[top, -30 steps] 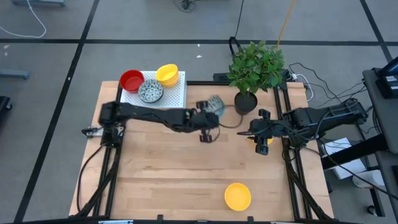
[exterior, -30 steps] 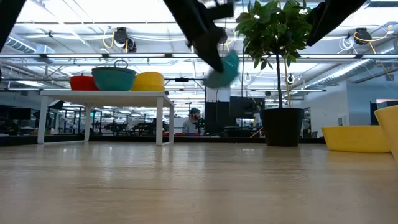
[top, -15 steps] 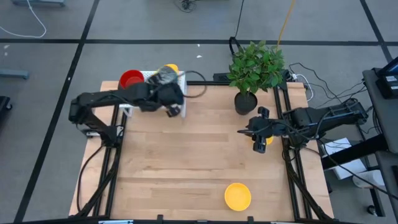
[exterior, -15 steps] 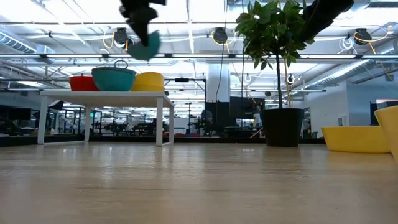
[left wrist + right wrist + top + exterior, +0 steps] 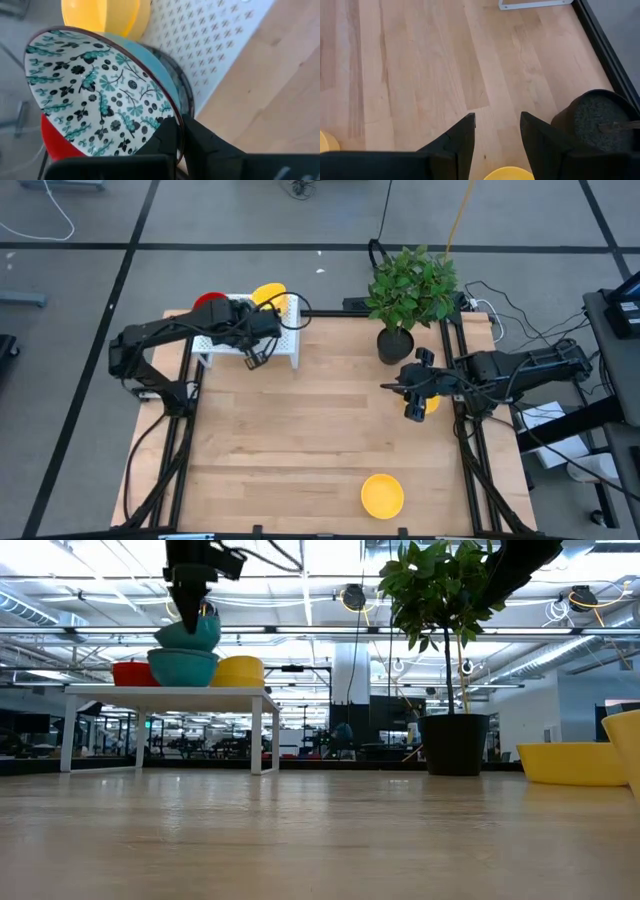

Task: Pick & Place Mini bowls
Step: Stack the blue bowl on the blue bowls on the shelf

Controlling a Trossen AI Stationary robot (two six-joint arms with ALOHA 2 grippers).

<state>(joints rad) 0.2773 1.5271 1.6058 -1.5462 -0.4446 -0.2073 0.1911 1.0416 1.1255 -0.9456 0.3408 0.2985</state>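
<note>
left end effector (image 5: 176,131) — grips speckled bowl (image 5: 95,95)

From above, the left arm covers the speckled bowl (image 5: 100,95) clamped in its jaws, along with most of the red bowl (image 5: 208,300) beside them. In the left wrist view, that red bowl is partly hidden behind the held bowl and the jaws. Under the right jaws, a yellow bowl (image 5: 509,173) is cut by the edge of the right wrist view, and the plant pot (image 5: 600,117) beside them is cropped too.
</note>
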